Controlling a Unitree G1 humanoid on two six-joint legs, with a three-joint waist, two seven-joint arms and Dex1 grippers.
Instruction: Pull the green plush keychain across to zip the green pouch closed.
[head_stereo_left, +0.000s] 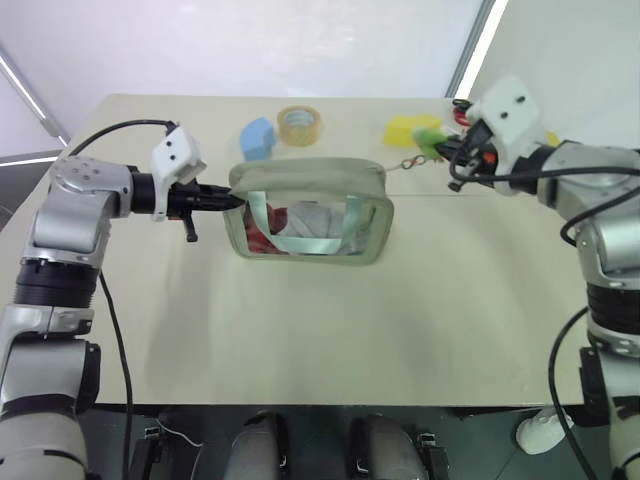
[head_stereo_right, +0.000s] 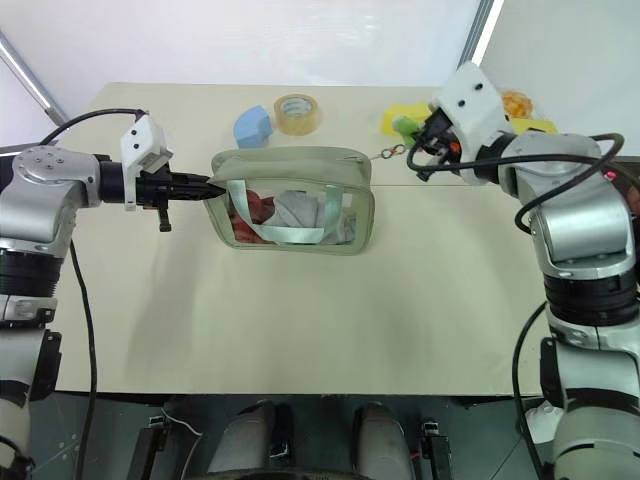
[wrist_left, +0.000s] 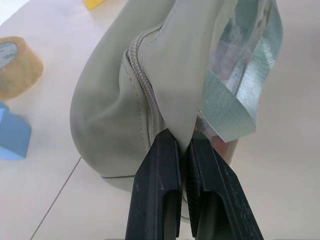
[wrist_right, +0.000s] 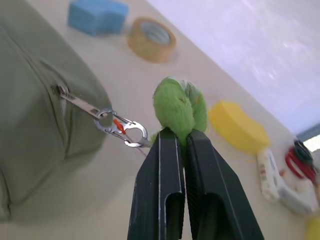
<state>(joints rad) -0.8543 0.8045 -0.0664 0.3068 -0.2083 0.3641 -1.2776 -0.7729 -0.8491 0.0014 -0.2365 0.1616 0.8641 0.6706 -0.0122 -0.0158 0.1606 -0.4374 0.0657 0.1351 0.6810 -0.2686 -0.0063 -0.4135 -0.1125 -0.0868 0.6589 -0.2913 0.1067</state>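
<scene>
Zipper line, running along the top edge of the green pouch (head_stereo_left: 310, 215) from its left end to its right end: the axis on which the coming pull turns.

Green pouch: stands on the worktop (head_stereo_left: 320, 330), clear window toward the robot, red and white contents behind it. All places below are given from this pouch.

Left gripper (wrist_left: 184, 150): at the pouch's left end, fingers together and clamped on a fold of the fabric just beside the zipper teeth; judged to anchor the bag against the pull.

Green plush keychain (wrist_right: 179, 107): off the pouch's right end, clear of the fabric, joined to the zipper slider by a short metal clasp (wrist_right: 120, 129) (drawn out nearly straight, so little slack appears left).

Right gripper (wrist_right: 181, 135): past the pouch's right end, fingers clamped on the lower part of the keychain, the charm bulging above the fingertips.

Slider: sits at the pouch's right end in the right wrist view; judged closed or nearly so, any further pull running rightward away from the pouch.

Blue block (head_stereo_left: 258, 137), tape roll (head_stereo_left: 299, 124): behind the pouch.
</scene>
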